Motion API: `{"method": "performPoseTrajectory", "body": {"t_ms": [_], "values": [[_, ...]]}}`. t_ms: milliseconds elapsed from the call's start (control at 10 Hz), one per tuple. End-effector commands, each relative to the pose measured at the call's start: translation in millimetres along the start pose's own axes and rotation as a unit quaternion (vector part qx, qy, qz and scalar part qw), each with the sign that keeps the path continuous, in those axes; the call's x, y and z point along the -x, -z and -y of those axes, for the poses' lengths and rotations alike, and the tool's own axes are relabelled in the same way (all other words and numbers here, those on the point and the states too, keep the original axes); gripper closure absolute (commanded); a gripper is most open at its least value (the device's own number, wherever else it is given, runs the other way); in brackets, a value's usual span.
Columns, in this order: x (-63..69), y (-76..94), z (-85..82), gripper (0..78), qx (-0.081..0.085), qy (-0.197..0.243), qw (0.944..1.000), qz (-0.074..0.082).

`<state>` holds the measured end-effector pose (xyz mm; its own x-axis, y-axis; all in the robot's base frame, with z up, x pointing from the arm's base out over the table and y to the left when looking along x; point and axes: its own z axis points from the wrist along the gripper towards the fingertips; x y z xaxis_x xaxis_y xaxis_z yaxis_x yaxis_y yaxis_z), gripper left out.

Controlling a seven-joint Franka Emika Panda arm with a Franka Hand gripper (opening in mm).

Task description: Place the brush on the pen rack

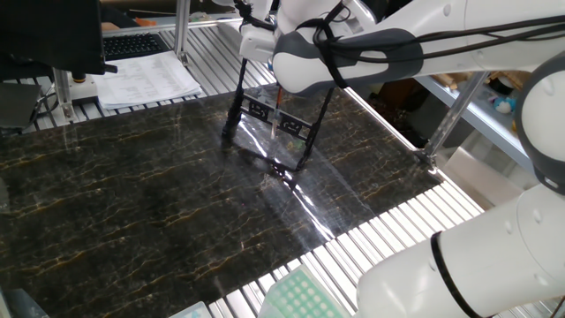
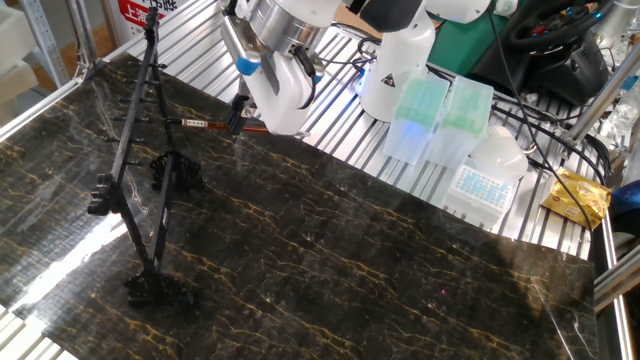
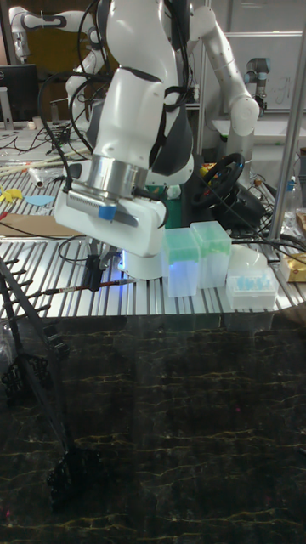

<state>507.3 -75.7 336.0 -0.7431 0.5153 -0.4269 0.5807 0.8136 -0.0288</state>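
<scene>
On your left, the rack [image 2: 140, 170] stood on the dark counter [image 2: 330, 270], legs splayed. Just right of its top, your pincer [image 2: 240, 112] was clamped on the brush [image 2: 200, 123], which hung level in the air, its handle end near the rack's upper rods, not resting there.

A glossy dark marble-patterned tabletop [image 2: 330, 260] lies over ribbed metal slats [image 2: 345, 120]; the pen rack [image 2: 140, 160] is matt black metal.

Black pen rack [image 2: 140, 190], reddish-brown brush [image 2: 205, 123], dark gold-veined marble table [image 2: 350, 270], white arm [image 3: 140, 127]
</scene>
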Motion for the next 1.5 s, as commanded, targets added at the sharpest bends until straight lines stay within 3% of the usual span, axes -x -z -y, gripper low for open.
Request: {"method": "performPoseTrajectory", "body": {"t_ms": [100, 1000, 1500], "values": [[1.7, -0.1, 0.6, 76.4, 0.0, 0.002, 1.0, 0.004], [9.0, -10.8, 9.4, 76.4, 0.012, 0.016, 0.9998, 0.008], [9.1, -11.8, 9.7, 76.4, 0.019, -0.002, 0.9998, 0.003]]}}
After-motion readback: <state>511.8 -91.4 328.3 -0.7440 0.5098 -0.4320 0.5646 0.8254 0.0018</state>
